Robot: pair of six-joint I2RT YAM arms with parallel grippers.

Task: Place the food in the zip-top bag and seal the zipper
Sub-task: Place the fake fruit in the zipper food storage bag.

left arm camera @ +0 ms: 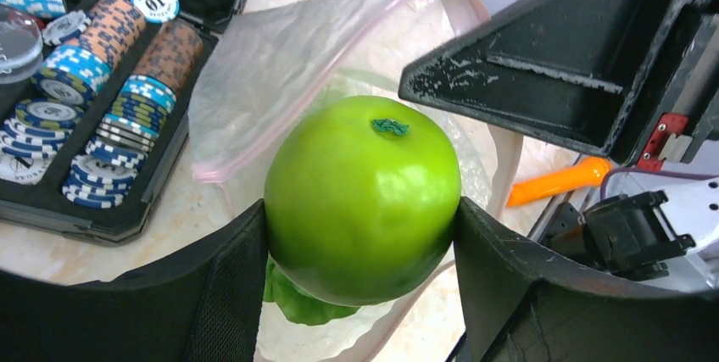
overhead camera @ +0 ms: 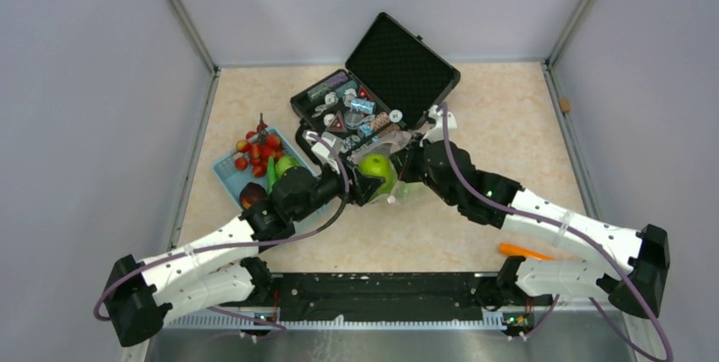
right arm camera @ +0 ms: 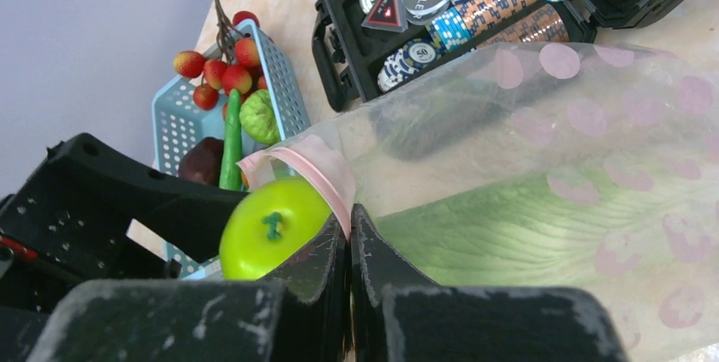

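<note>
My left gripper (left arm camera: 363, 209) is shut on the green apple (left arm camera: 363, 201) and holds it at the open mouth of the clear zip-top bag (left arm camera: 280, 65). The apple also shows in the top view (overhead camera: 378, 171) and the right wrist view (right arm camera: 271, 228). My right gripper (right arm camera: 348, 226) is shut on the bag's pink zipper strip (right arm camera: 326, 167) and holds the mouth up. A white-green long vegetable (right arm camera: 543, 226) lies inside the bag. Red cherry tomatoes (right arm camera: 222, 69), a long green cucumber (right arm camera: 231, 137), a green leafy ball (right arm camera: 259, 116) and a dark purple piece (right arm camera: 202, 161) sit in the light blue basket (right arm camera: 174, 129).
An open black case (overhead camera: 373, 91) with poker chips (left arm camera: 102, 82) stands just behind the bag. The blue basket (overhead camera: 227, 174) is at the left. An orange object (overhead camera: 524, 252) lies by the right arm's base. Grey walls ring the table.
</note>
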